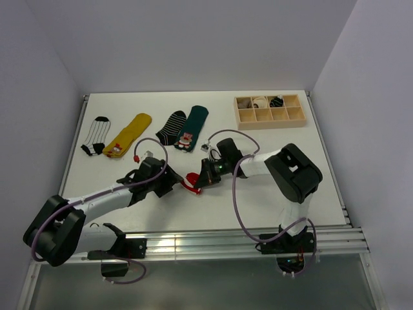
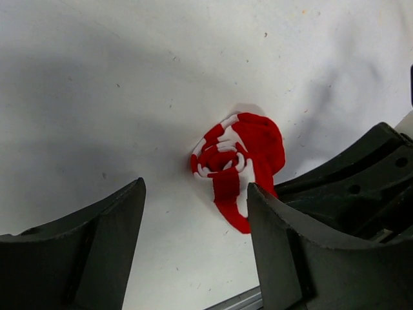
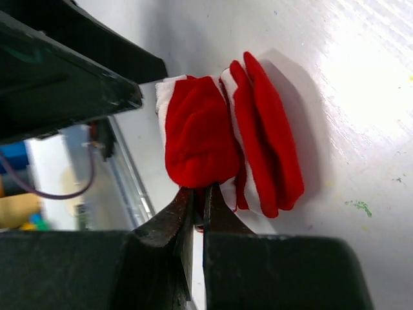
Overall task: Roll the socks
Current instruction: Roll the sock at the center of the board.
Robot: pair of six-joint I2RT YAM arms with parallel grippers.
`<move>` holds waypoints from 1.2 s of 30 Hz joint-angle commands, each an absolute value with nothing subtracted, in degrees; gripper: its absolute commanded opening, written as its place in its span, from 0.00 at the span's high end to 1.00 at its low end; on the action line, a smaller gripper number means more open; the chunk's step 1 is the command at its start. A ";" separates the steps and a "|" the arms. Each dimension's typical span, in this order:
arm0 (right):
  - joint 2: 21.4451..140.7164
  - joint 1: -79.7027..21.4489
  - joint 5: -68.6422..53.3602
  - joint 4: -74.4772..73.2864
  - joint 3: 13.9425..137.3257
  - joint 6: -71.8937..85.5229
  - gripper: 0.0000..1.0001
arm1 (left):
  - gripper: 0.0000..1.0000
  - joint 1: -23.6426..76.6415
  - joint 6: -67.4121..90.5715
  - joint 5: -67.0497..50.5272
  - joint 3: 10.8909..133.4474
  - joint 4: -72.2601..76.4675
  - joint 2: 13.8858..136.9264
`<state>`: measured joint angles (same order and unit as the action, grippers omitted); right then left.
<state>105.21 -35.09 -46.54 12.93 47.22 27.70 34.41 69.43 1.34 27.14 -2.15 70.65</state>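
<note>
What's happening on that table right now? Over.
Left gripper open beside red-and-white sock, rolled up. Right gripper shut on its edge. Other socks flat, close together.

Our left arm lay stretched low toward the right, and we had the left gripper (image 1: 169, 184) (image 2: 195, 187) spread wide. Our right arm bent leftward, the right gripper (image 1: 201, 181) (image 3: 199, 194) facing it closely, pinched on the edge of the sock (image 3: 213, 145).
</note>
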 commanded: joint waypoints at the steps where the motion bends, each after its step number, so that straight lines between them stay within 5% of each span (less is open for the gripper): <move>1: 107.93 -33.67 -50.89 16.61 45.97 34.10 1.00 | 0.31 35.24 72.06 -1.23 26.19 4.57 73.03; 11: 113.02 -32.70 -53.43 17.84 46.06 37.79 1.00 | 0.39 36.65 72.95 -1.06 27.16 9.05 79.89; 16: 111.36 -32.52 -51.42 17.06 45.79 35.60 1.00 | 0.55 36.83 72.42 -0.26 27.42 8.00 82.96; 23: 99.96 -33.48 -41.87 11.96 44.91 26.39 0.67 | 0.64 36.91 70.58 -0.26 29.96 2.21 85.60; 36: 84.29 -47.80 -4.95 4.66 43.68 11.78 0.50 | 0.60 38.14 62.32 5.27 45.60 -19.07 87.98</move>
